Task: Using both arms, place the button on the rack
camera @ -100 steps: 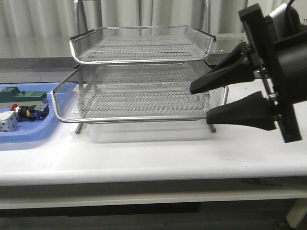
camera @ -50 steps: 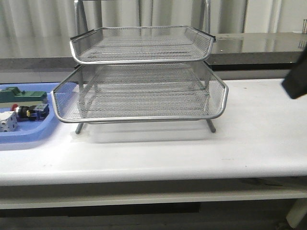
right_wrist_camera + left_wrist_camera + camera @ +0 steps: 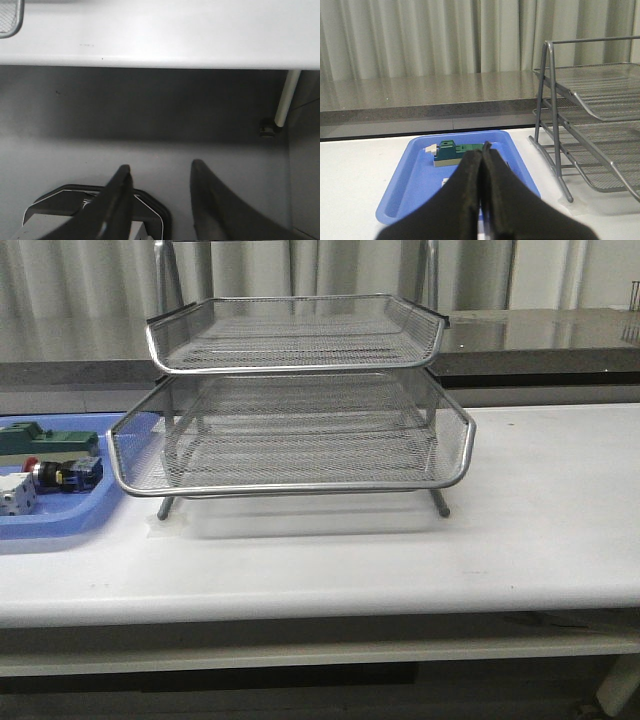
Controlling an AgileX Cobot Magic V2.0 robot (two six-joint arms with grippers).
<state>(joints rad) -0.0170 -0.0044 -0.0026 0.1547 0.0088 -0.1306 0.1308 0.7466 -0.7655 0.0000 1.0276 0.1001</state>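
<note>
The button point(image 3: 62, 475), with its red head and blue-black rear, lies in the blue tray point(image 3: 60, 525) at the table's left. The silver wire rack point(image 3: 300, 430) stands at mid-table, and its tiers look bare. Neither gripper shows in the front view. In the left wrist view my left gripper point(image 3: 483, 150) is shut with nothing in it. It hovers over the near part of the blue tray point(image 3: 405, 185), and its fingers hide the button. The rack point(image 3: 600, 125) stands beside it. My right gripper point(image 3: 161, 167) is open and empty, and it hovers out beyond the table's front edge point(image 3: 150, 55).
A green block point(image 3: 45, 438) and a white part point(image 3: 15, 497) share the blue tray. The green block point(image 3: 452, 152) also shows just beyond my left fingertips. A table leg point(image 3: 284, 100) and a dark base plate point(image 3: 80, 210) show under the table.
My right arm, which was open in front of the rack's right side, has pulled away to the right and left the front view. The tray's contents have not moved.
</note>
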